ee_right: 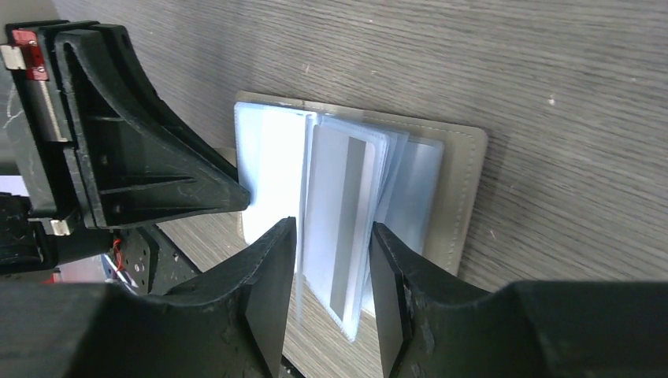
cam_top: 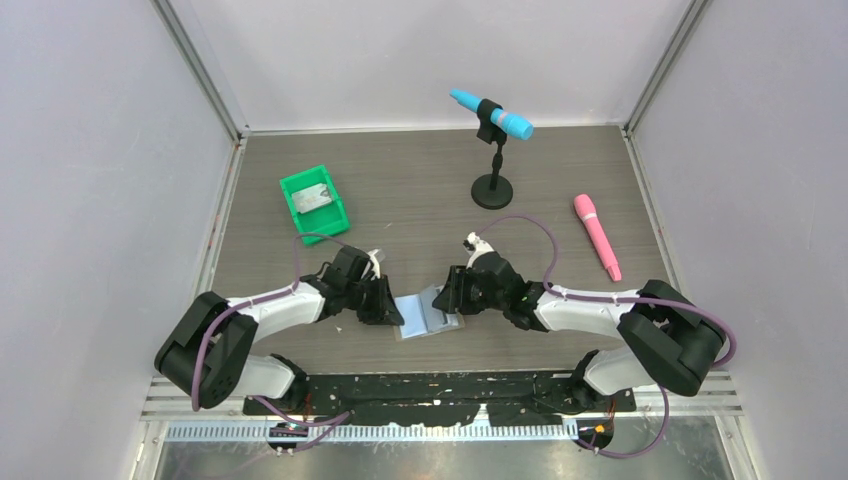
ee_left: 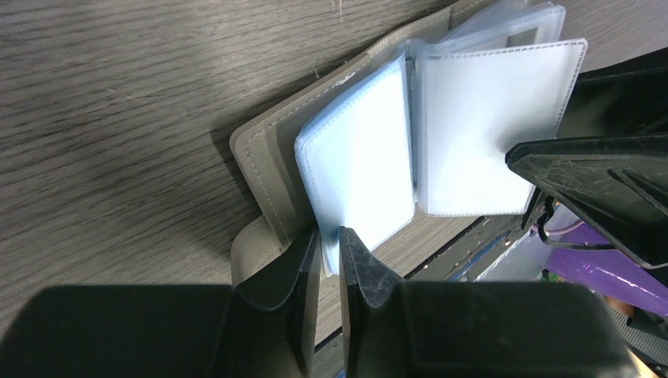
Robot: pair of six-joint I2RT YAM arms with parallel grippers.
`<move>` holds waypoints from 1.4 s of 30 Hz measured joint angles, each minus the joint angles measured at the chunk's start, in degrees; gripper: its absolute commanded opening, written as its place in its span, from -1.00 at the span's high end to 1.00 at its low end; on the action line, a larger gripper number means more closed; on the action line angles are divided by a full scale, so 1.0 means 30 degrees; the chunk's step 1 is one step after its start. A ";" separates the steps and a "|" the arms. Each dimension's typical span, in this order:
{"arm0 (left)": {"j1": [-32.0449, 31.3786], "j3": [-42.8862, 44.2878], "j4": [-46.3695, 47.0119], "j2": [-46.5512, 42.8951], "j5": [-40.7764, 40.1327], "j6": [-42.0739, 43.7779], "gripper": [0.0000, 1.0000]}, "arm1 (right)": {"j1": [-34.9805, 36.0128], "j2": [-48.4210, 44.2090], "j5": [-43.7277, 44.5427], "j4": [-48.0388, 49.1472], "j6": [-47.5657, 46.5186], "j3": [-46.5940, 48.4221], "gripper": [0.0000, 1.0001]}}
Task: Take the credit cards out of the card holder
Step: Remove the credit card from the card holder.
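Grey wood-grain table (cam_top: pixel 420 170): the card holder (cam_top: pixel 425 316) lies open near its front edge. The left gripper (ee_left: pixel 329 240) pinches a pale blue sleeve. The right gripper (ee_right: pixel 331 230) stands apart around a clear sleeve holding a striped credit card (ee_right: pixel 346 213). The green bin (cam_top: pixel 340 215) holds a grey card (cam_top: pixel 313 198).

Grey card holder (cam_top: pixel 420 320) lies open flat on table (cam_top: pixel 420 200), clear sleeves fanned up, one striped credit card (ee_right: pixel 346 220) sleeved.

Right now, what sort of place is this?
Probably a lab test cell: plain walls and metal framing enclose the wood-grain table, with props like a green bin and a blue microphone on a stand.
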 measured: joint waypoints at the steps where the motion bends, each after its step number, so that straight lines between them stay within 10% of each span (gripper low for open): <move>1: 0.0000 0.0000 0.0000 0.0000 0.0000 0.0007 0.66 | 0.0000 -0.0007 -0.0073 0.0080 0.0000 0.0000 0.10; 16: -0.0117 0.0000 0.0000 0.0000 0.0000 -0.0036 0.66 | 0.0000 -0.0058 -0.1005 0.1217 0.0226 -0.0007 0.53; 42: -0.0138 0.0000 -0.1100 -0.1574 -0.0466 -0.0087 0.53 | 0.1683 0.0692 -0.1719 0.2237 0.0328 0.0845 0.33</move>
